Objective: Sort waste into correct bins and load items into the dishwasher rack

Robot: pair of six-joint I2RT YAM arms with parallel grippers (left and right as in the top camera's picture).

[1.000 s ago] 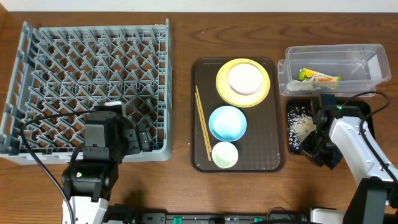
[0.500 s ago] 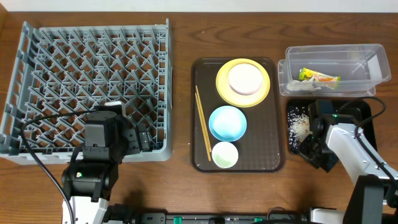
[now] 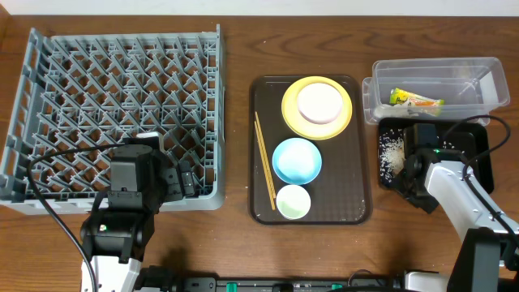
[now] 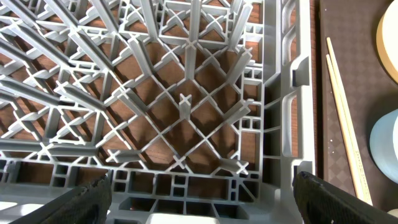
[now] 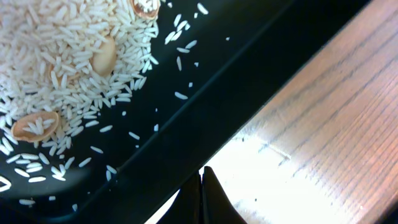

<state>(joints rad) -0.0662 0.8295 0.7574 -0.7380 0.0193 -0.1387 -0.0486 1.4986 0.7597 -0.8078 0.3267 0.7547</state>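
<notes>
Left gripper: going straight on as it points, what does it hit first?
The rack: the open left gripper points into its lattice near the corner. It would probably meet an upright peg or the near wall first, though depth is unclear.

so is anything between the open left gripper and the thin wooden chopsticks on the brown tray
only the grey plastic dishwasher rack's right wall: the left gripper hovers over the rack's near right corner, and the chopsticks lie beyond that wall on the tray. nothing else visible.
</notes>
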